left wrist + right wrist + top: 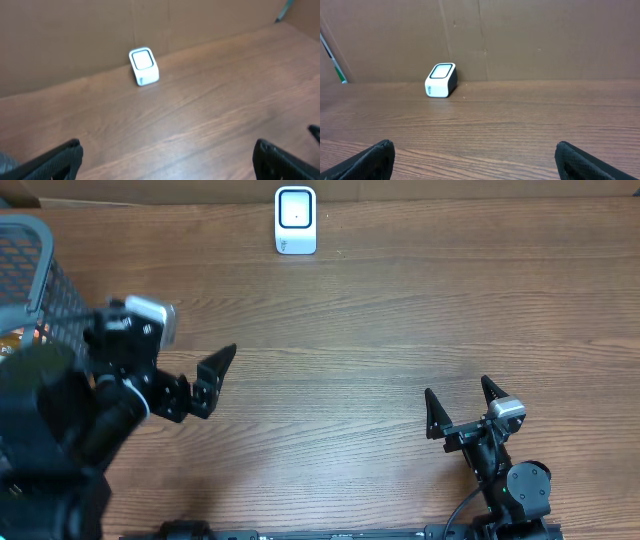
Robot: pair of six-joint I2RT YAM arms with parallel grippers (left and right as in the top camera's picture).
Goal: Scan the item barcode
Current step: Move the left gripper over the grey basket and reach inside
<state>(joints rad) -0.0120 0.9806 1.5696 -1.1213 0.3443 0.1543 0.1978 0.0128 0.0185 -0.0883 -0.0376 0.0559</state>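
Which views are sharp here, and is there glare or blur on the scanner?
Overhead: table grain crisp, the white scanner slightly blown out, the left arm a dark, soft mass near the lens. Left wrist: soft all over, scanner edges smeared. Right wrist: sharpest, grain and scanner clear; only the bottom corners go fuzzy.

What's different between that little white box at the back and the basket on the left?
The scanner is white and solid, with a dark-rimmed window; the basket is grey open mesh. The scanner is small; the basket looks far larger, though the picture cuts it off. The scanner sits at the far middle; the basket at the left edge. Both sit on the wooden table, unheld.
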